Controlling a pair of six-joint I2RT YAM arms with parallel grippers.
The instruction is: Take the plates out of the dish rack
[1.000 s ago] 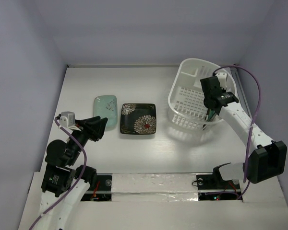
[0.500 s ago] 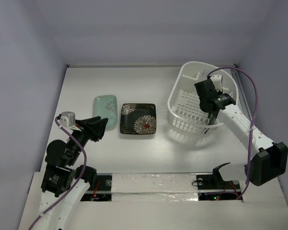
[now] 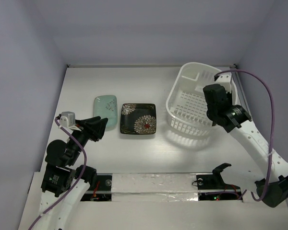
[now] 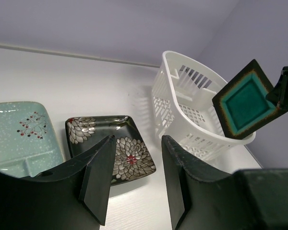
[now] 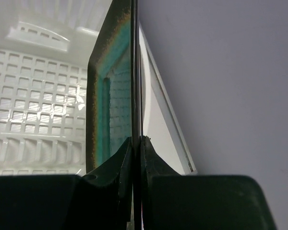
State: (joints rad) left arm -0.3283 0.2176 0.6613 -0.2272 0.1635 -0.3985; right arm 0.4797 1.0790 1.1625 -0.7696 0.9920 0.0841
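Above the dish rack (image 3: 188,125), right gripper (image 5: 137,140) pinches the teal plate (image 4: 245,106); left gripper (image 4: 138,158) gapes empty.

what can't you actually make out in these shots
- Right wrist view: the teal plate, edge-on in the right gripper, blocks part of the dish rack behind it.
- Top view: that plate is hidden under the right gripper's body, along with some rack floor.
- Left wrist view: the mint plate is cut off by the left edge and the left gripper.
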